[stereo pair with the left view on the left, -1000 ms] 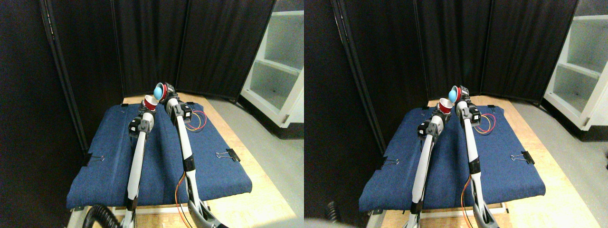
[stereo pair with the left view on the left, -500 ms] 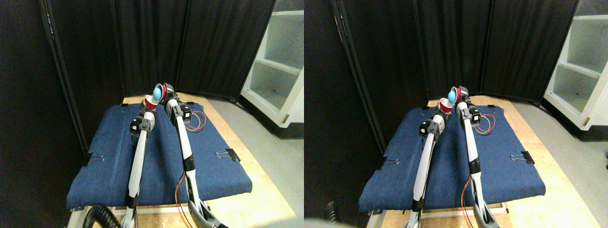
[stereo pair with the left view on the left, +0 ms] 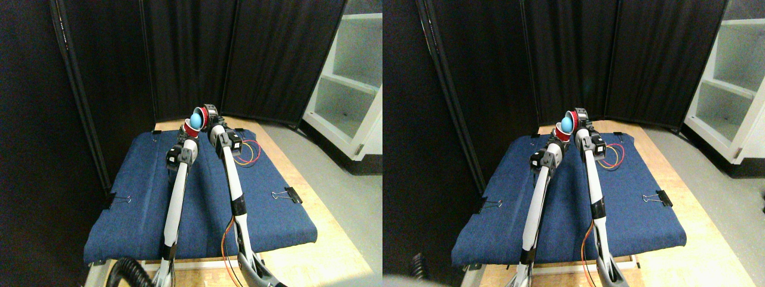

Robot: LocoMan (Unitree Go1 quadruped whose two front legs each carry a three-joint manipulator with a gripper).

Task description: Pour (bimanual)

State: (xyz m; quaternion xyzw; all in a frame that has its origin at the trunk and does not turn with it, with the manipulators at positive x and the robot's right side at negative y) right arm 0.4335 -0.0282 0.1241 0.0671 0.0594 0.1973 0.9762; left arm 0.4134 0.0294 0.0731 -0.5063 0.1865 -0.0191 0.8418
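Observation:
My right gripper [stereo pair with the left view on the left: 211, 117] holds a red cup [stereo pair with the left view on the left: 206, 112] above the far end of the blue cloth, tipped on its side with its mouth facing left. A light blue ball [stereo pair with the left view on the left: 196, 119] sits at that mouth, half out of the cup. Just below the ball is a second red cup [stereo pair with the left view on the left: 190, 129], mouth up, held by my left gripper [stereo pair with the left view on the left: 187, 137]. Only part of its rim shows under the ball. The two cups are close together, nearly touching.
A blue cloth [stereo pair with the left view on the left: 137, 203] covers the wooden table [stereo pair with the left view on the left: 311, 251], pinned by binder clips [stereo pair with the left view on the left: 287, 194] at its sides. Loose coloured wires [stereo pair with the left view on the left: 248, 152] lie right of my right arm. Black curtains stand behind, and a white shelf unit [stereo pair with the left view on the left: 352, 89] is at the right.
My left arm has moved right, bringing its cup under the tipped cup's mouth. The blue ball has slid lower, toward the left cup. The right arm has barely moved.

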